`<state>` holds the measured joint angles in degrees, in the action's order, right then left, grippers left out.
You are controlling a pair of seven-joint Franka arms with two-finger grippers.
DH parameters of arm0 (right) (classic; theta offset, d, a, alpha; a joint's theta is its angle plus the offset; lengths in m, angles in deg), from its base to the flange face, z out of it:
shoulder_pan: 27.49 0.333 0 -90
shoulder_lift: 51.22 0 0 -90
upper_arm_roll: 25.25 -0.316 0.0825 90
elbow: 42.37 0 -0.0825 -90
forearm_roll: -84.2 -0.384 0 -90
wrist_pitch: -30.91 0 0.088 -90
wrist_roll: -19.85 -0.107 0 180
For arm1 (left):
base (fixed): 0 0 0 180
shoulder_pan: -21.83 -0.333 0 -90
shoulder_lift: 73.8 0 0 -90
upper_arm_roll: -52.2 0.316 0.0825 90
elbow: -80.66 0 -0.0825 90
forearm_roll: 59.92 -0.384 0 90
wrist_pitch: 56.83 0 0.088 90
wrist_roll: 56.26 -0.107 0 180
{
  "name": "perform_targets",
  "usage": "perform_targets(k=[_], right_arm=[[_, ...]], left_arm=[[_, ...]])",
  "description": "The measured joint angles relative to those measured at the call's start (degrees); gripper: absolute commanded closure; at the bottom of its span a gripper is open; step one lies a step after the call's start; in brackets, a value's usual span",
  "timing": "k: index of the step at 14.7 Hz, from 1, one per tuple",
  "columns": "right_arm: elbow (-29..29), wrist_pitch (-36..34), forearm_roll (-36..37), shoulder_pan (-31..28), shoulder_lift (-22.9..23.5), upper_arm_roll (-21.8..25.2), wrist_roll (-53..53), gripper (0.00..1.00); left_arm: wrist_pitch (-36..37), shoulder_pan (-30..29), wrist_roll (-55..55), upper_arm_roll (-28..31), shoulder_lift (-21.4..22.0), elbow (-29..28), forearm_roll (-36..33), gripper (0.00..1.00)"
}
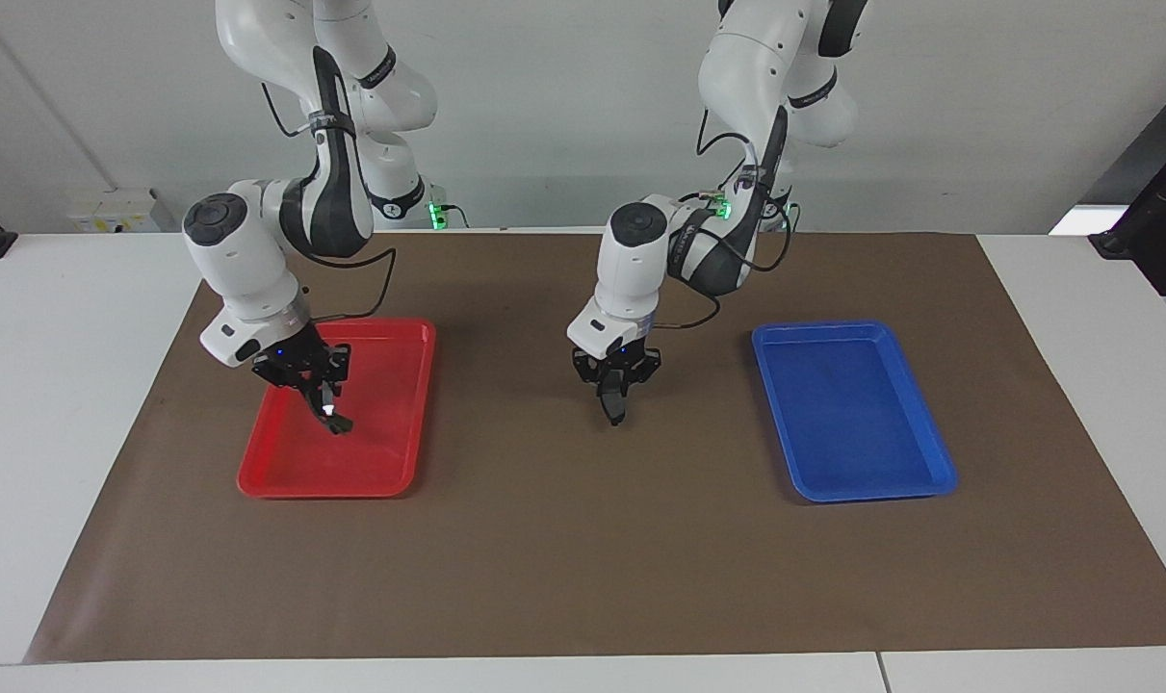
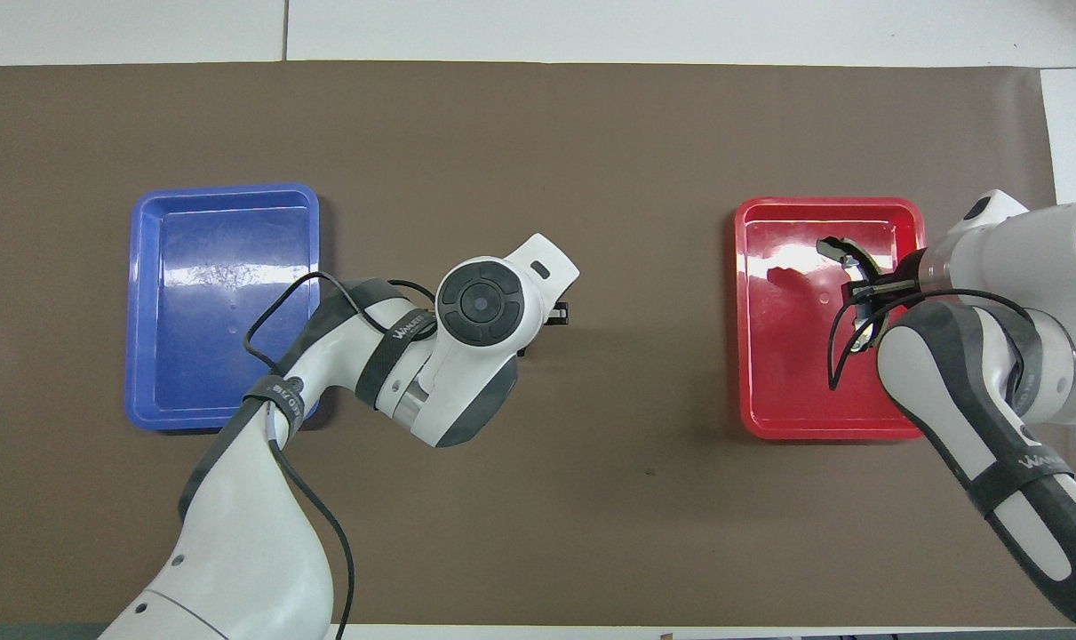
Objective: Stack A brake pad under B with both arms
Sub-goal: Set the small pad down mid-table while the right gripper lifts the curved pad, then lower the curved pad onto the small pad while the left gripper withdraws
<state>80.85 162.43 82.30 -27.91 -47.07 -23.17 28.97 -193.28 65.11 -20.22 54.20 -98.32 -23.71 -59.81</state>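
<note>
My right gripper point(image 1: 321, 390) is over the red tray point(image 1: 284, 481) and is shut on B point(image 1: 335, 420), the black crescent pad with a pale shiny end, which hangs tilted just above the tray floor. In the overhead view B point(image 2: 844, 252) sticks out from the right gripper point(image 2: 866, 289) over the red tray point(image 2: 769, 391). My left gripper point(image 1: 616, 377) is over the middle of the brown mat, shut on the A brake pad point(image 1: 613, 409), a short dark pad that hangs on edge just above the mat. In the overhead view the left wrist hides this pad.
A blue tray point(image 1: 852, 414) lies on the mat toward the left arm's end; in the overhead view it point(image 2: 218, 338) holds nothing. The brown mat point(image 1: 583, 558) covers most of the white table.
</note>
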Motion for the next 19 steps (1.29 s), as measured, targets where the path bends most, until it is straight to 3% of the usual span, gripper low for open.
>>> perform_targets(k=[1,3,7,9,12,15,19], right_arm=[[-0.95,-0.98,0.0,0.0,0.01,0.0,-0.05,1.0],[-2.42,-2.22,0.0,0.07,0.05,-0.01,-0.99,1.0],[-5.87,-6.76,0.0,1.48,0.26,-0.31,-6.61,1.0],[-6.86,-7.95,0.01,4.37,0.36,-0.45,-9.91,1.0],[-7.48,-8.0,0.01,9.99,0.78,-0.74,-14.02,1.0],[-9.11,-8.48,0.0,17.3,2.33,-0.87,-21.78,1.0],[-14.95,-8.59,0.03,26.16,8.82,-0.93,-33.47,1.0]], left_arm=[[-1.42,0.6,0.1,-0.01,-1.41,0.8,0.0,0.14],[-2.47,0.9,0.11,0.01,-2.2,1.32,0.0,0.04],[-0.38,0.64,0.11,0.84,-1.37,1.51,0.0,0.03],[3.54,-0.41,0.11,1.75,1.29,1.35,0.01,0.03],[8.85,-6.68,-4.09,2.13,8.89,-1.11,0.01,0.02],[18.63,-13.15,-11.78,2.36,15.88,-3.18,0.01,0.02],[26.92,-23.37,-27.32,2.52,21.81,-3.5,0.01,0.02]])
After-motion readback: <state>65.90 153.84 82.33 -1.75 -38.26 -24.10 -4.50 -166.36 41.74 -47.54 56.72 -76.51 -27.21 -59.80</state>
